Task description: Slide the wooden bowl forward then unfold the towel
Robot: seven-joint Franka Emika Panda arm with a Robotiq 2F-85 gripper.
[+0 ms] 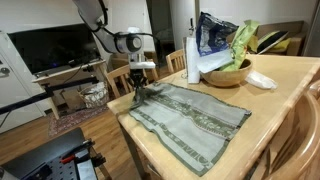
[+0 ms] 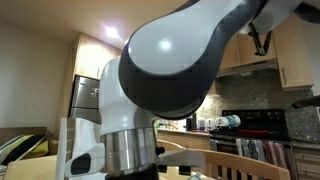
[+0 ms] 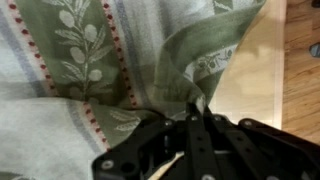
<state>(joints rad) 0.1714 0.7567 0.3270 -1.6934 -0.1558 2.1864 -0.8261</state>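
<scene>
**TOWEL CLAMPED AT ONE CORNER; BOWL AT UPPER RIGHT OF TABLE**

**Exterior view facing the table.** Found the towel [image 1: 190, 115] across the centre of the frame on the wooden table [image 1: 290, 95]. Mostly spread flat, with its left corner drawn up into a small peak. Found the gripper [image 1: 143, 74] directly above that peak, left of centre, pointing down and clenched on the cloth. Noted the arm [image 1: 110, 38] reaching in from the upper left. Located the wooden bowl [image 1: 235, 75] at upper right, on the table beyond the towel and apart from it. Holds a blue bag [image 1: 212, 35] and a green bag [image 1: 243, 42]. Recorded a small white bag [image 1: 262, 79] just right of the bowl and a white upright container [image 1: 192, 60] just left of it. Noted a dark screen [image 1: 60, 48] at upper left.

**Exterior view close behind the arm.** Found the arm's white and grey housing [image 2: 170, 70] filling most of the frame. Noted kitchen cabinets [image 2: 250, 55] and a stove [image 2: 265, 120] at right. Unable to see towel, bowl or gripper from this angle.

**Wrist view.** Found the gripper [image 3: 197, 112] entering from bottom centre, black fingers [image 3: 205, 140] pressed together on a raised fold of the towel [image 3: 80, 60]. Noted a leaf-sprig print and red dotted stripes on the cloth. Recorded bare table wood [image 3: 262, 60] along the right side.
</scene>
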